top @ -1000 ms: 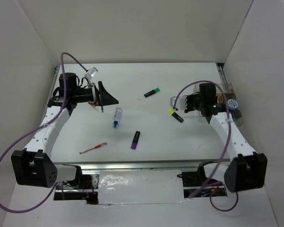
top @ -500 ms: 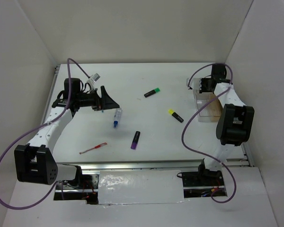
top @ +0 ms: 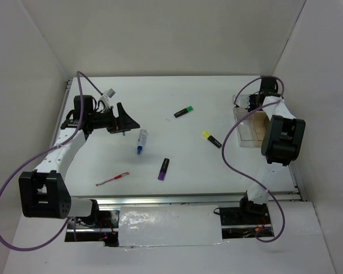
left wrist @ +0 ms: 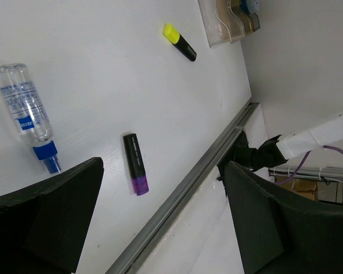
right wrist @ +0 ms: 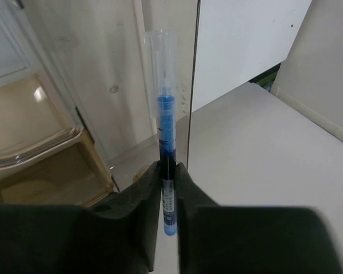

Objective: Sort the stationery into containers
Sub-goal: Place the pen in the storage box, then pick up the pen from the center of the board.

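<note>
the right gripper (right wrist: 168,171) is clenched on a blue pen (right wrist: 165,117), close by the clear box (top: 248,128) at the far right. the left gripper (top: 124,120) hangs with its fingers spread wide and nothing between them, near the white-blue tube (left wrist: 26,108). a purple highlighter (left wrist: 135,171) lies just beyond.

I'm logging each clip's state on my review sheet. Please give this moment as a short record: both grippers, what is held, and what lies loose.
left gripper: open, empty
right gripper: shut on blue pen, beside the clear box
loose on table: green highlighter, yellow highlighter, purple highlighter, white-blue tube, red pen
sorting: not finished
</note>
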